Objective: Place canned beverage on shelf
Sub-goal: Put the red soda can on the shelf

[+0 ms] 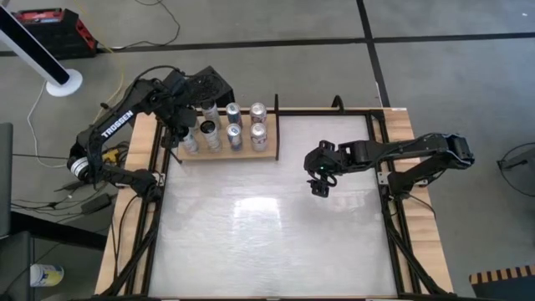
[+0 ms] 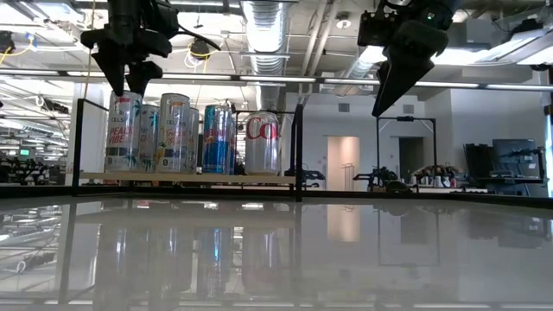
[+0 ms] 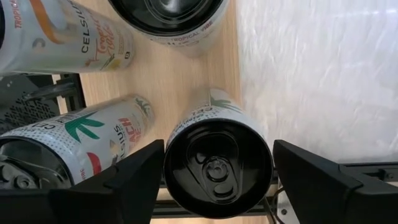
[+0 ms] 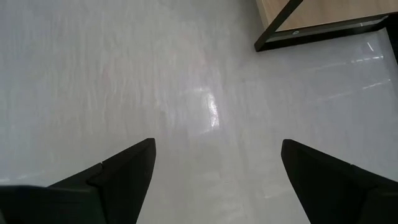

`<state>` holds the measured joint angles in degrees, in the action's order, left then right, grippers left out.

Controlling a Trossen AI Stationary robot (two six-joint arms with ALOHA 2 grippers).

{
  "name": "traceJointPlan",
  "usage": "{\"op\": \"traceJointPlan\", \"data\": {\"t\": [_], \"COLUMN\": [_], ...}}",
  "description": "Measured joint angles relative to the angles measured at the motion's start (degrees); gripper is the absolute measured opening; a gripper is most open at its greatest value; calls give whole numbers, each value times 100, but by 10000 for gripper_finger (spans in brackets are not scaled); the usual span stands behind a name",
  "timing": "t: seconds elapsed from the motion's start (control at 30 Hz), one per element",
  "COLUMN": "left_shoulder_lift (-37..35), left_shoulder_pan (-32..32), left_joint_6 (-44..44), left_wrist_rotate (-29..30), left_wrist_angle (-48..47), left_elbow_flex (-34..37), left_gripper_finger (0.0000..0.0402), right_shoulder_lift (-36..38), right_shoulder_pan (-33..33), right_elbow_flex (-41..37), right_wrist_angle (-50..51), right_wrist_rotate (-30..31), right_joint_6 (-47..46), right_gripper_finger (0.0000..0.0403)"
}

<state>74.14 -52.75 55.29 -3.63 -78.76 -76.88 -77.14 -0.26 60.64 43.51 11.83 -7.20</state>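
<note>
The shelf (image 1: 269, 151) is a light wood panel with black rails at the table's far left, and several canned beverages stand upright on it. My left gripper (image 3: 217, 168) points down over the can at the shelf's near-left corner (image 3: 217, 165), open. One finger stands on each side of that can's black top, very close to it. In the low view this can (image 2: 123, 130) is the leftmost, right under my left gripper (image 2: 130, 85). My right gripper (image 1: 318, 186) hangs open above the bare table right of the shelf, holding nothing.
Other cans (image 3: 62, 37) crowd close beside and behind the corner can. The shelf's black rail (image 2: 298, 147) rises at its right end. The glossy white tabletop (image 4: 186, 93) spreads right of and in front of the shelf, and the shelf's corner (image 4: 323, 12) shows in the right wrist view.
</note>
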Motion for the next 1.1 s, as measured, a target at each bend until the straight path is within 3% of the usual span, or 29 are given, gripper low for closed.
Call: {"op": "traceJointPlan", "data": {"t": [1.1], "left_shoulder_lift": [-17], "left_shoulder_pan": [120], "left_joint_6": [114], "left_wrist_rotate": [189], "left_wrist_angle": [281], "left_elbow_flex": [0], "left_gripper_finger": [279], "right_shoulder_lift": [0], "right_shoulder_pan": [0], "right_elbow_flex": [0], "right_wrist_angle": [0], "right_wrist_rotate": [-3], "right_joint_6": [-28], "right_gripper_finger": [373]}}
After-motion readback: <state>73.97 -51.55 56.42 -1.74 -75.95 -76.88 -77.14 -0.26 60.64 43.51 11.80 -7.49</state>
